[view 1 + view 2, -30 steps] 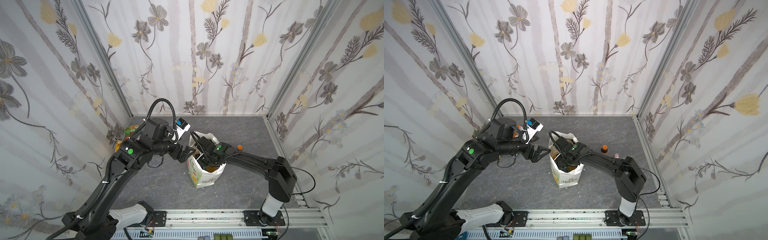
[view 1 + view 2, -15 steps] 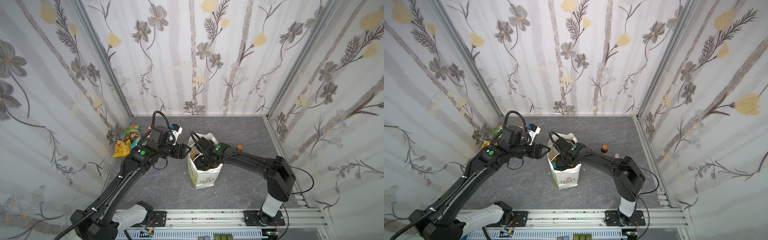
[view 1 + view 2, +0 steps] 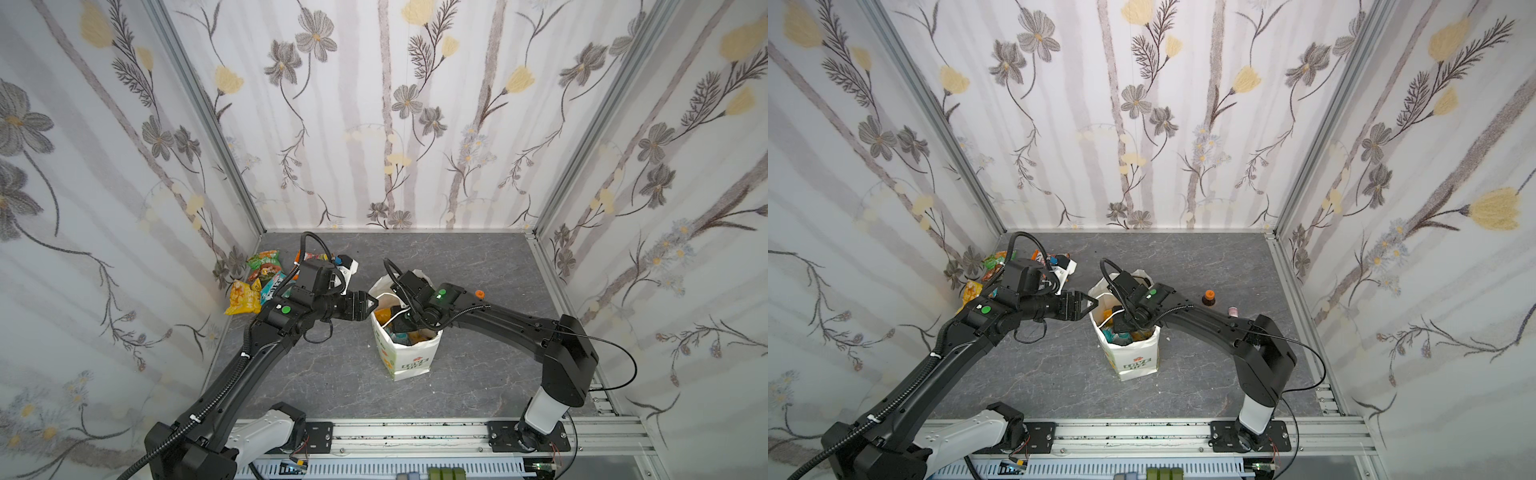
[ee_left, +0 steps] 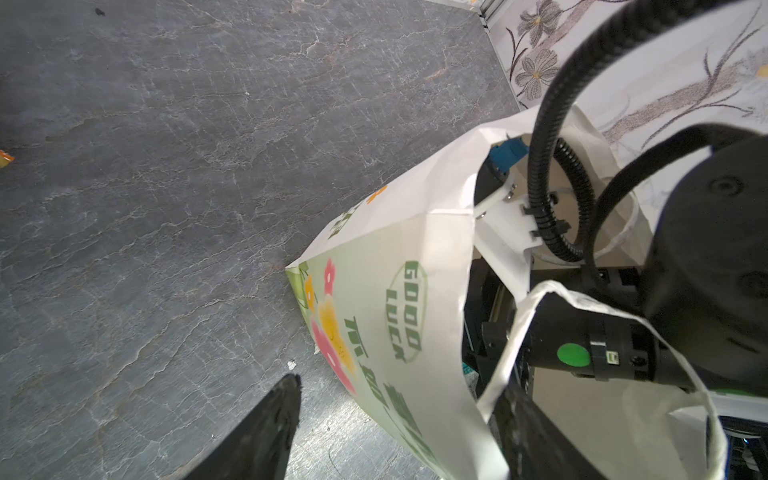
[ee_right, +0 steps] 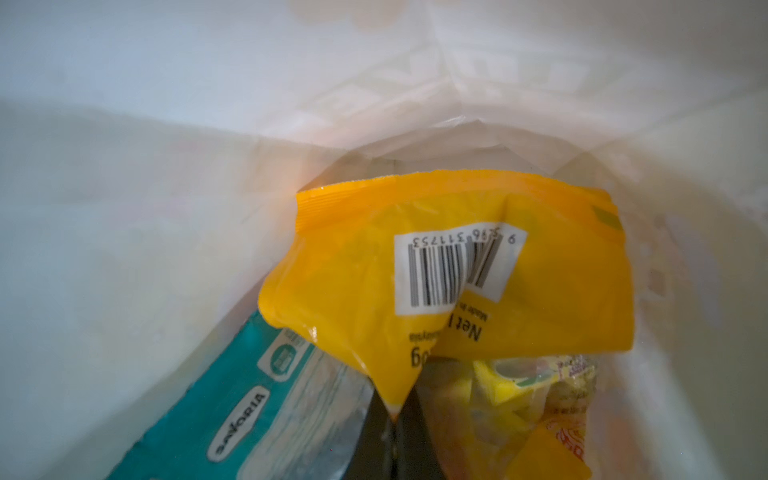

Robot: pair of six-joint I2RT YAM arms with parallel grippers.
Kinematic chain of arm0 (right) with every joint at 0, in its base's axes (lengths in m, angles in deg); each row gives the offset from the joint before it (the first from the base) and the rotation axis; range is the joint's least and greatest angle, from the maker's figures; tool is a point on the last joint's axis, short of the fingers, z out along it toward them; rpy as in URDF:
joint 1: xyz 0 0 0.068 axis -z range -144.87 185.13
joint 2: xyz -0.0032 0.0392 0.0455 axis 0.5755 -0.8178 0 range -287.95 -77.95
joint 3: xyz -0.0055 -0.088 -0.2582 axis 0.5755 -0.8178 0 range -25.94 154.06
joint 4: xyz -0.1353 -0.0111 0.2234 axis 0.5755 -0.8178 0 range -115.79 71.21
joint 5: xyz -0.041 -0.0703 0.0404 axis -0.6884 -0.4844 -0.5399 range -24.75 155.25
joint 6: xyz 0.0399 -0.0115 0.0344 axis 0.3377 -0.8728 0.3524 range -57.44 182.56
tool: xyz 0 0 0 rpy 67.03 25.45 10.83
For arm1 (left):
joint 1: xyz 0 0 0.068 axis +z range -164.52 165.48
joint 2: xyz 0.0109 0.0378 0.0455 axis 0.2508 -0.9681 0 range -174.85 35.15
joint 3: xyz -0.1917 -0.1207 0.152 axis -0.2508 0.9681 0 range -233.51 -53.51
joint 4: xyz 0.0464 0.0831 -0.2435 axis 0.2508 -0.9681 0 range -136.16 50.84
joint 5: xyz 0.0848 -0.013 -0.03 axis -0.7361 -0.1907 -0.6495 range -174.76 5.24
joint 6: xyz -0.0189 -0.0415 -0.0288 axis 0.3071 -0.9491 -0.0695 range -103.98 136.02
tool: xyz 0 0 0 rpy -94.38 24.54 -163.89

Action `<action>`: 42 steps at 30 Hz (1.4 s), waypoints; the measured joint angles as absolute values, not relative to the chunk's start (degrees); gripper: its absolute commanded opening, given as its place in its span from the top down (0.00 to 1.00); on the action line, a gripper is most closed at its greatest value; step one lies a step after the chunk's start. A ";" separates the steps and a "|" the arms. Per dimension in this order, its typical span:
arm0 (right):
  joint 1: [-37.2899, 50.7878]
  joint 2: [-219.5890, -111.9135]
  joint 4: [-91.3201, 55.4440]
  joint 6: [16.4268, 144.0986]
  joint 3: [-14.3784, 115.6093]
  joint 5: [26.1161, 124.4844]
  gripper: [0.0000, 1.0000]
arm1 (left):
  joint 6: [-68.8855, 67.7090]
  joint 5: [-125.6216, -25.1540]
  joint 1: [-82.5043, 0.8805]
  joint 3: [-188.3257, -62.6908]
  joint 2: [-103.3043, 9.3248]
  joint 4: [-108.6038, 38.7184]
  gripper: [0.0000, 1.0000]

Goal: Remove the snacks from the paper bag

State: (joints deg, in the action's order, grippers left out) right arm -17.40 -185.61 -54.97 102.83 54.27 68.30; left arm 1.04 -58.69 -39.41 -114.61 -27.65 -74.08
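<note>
left gripper [image 3: 369, 306]: jaws spread wide, straddling the paper bag [image 3: 409, 361] rim, 1 finger outside, 1 inside
right gripper [image 5: 394, 434]: down inside the bag, pinching the corner of an orange packet [image 5: 457, 270]
bag: upright, middle of the table [image 3: 332, 374]
snacks [image 3: 259, 278]: 1 pile out on the table, well left of the bag; a few more inside it

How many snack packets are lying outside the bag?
4 show by the left wall: green packet, orange-brown packet, yellow packet, teal packet. The left arm may hide more.
</note>
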 measured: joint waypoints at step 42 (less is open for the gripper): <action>-16.94 -184.36 -59.30 101.94 60.12 73.85 0.98 | -3.47 -58.06 -37.00 -120.20 -36.72 -68.05 0.48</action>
